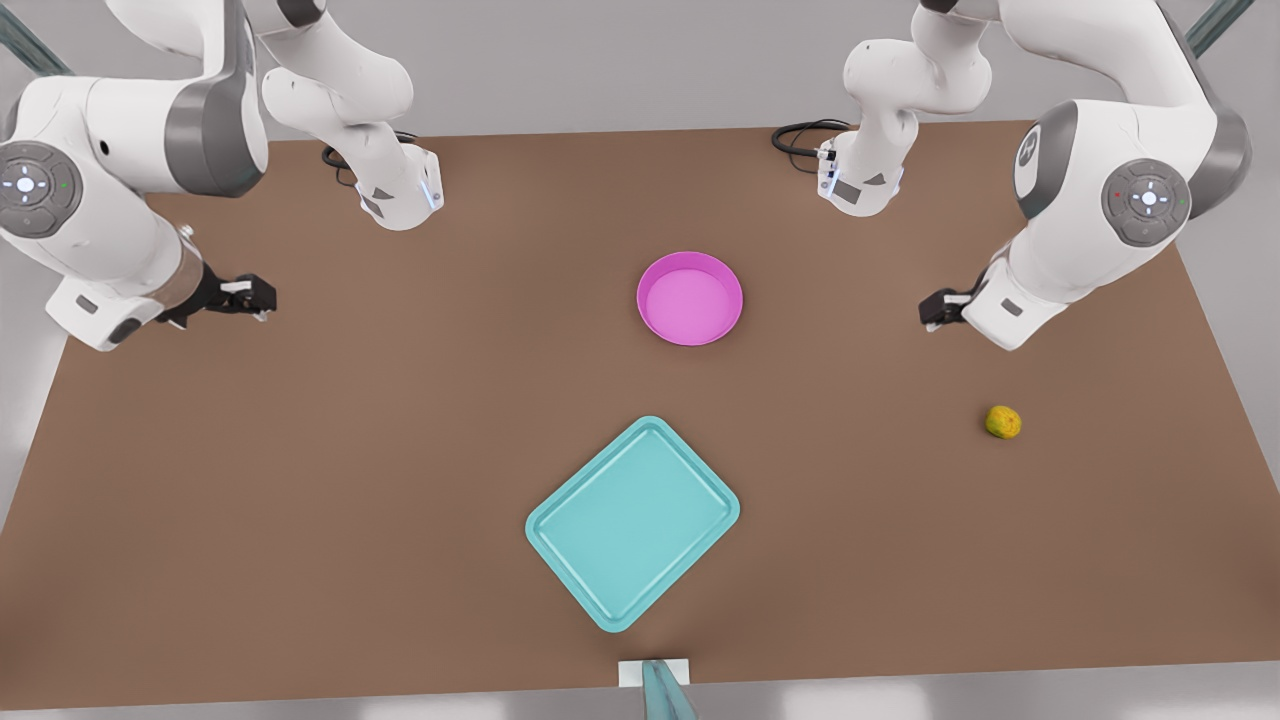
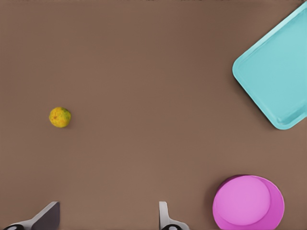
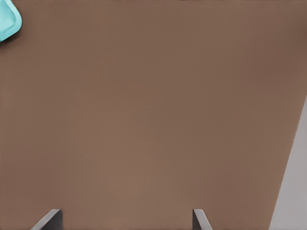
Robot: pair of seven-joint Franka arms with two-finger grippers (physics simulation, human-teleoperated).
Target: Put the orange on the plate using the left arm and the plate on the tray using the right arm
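The small yellow-green orange [image 1: 1003, 422] [image 2: 60, 117] lies on the brown table toward the front view's right. A magenta plate [image 1: 690, 298] [image 2: 248, 201] sits upright near the table's middle, with nothing in it. The teal tray [image 1: 633, 522] [image 2: 276, 72] [image 3: 7, 21] rests turned at an angle nearer the front edge. My left gripper [image 1: 935, 308] [image 2: 106, 221] hovers open above the table at the front view's right, back from the orange. Over bare table at the front view's left, my right gripper [image 1: 255, 297] [image 3: 123, 221] is open, far from the plate.
Both arm bases [image 1: 400, 190] [image 1: 860, 180] stand at the table's back edge with black cables beside them. A white bracket with a teal post [image 1: 655, 682] sits at the front edge. The table's side edge [image 3: 288, 191] runs close to my right gripper.
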